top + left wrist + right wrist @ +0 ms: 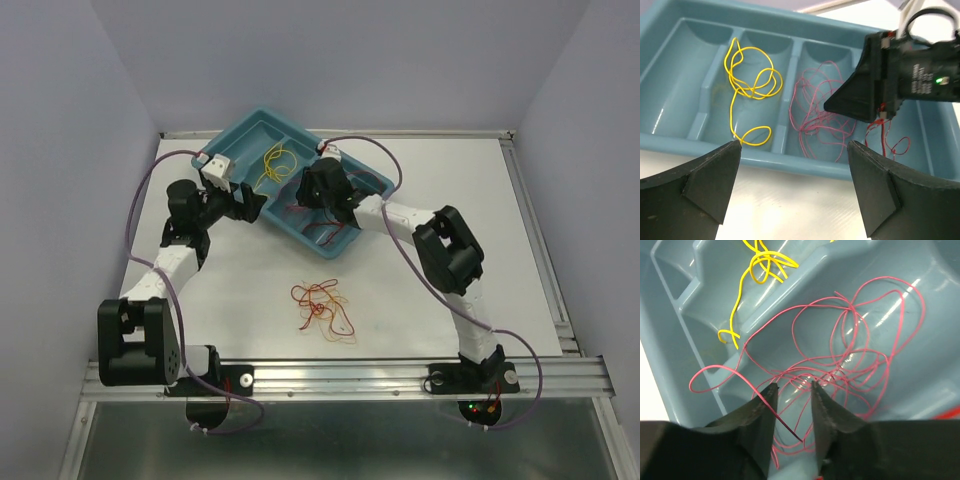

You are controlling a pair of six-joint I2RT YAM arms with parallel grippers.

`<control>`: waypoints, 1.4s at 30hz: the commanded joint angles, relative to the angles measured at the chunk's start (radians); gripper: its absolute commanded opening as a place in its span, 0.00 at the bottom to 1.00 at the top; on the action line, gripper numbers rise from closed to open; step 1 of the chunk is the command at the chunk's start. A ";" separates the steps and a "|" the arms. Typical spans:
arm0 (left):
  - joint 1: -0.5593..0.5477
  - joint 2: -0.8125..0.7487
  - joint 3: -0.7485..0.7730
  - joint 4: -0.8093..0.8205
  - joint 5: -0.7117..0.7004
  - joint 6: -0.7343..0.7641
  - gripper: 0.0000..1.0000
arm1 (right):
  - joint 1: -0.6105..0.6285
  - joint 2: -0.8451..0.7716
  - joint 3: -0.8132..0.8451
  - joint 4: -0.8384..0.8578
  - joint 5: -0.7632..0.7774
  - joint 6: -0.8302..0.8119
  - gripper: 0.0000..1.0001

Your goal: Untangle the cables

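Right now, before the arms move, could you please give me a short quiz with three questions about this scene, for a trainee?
1. True or false: the yellow cable lies in a compartment of the tray, next to the one with the pink cable.
2. Which pincer is above the pink cable? A left, B right, C neither.
3. Where does the tangled red and orange bundle lie?
Key: 1 true. 2 B, the right pincer. 3 On the table, outside the tray.
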 commanded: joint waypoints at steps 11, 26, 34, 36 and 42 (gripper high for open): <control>-0.071 0.266 0.275 -0.096 0.026 0.082 0.96 | 0.007 -0.147 0.083 -0.105 0.151 -0.031 0.71; -0.182 0.384 0.384 -0.221 -0.036 0.165 0.75 | 0.005 -0.076 0.168 -0.138 0.129 -0.061 0.12; -0.205 0.476 0.470 -0.270 -0.053 0.176 0.47 | -0.001 -0.007 0.220 -0.148 0.112 -0.051 0.06; -0.211 0.500 0.495 -0.288 -0.069 0.179 0.43 | -0.004 0.016 0.221 -0.149 0.111 -0.042 0.03; -0.233 0.530 0.509 -0.308 -0.108 0.191 0.23 | -0.031 0.027 0.209 -0.151 0.114 0.004 0.03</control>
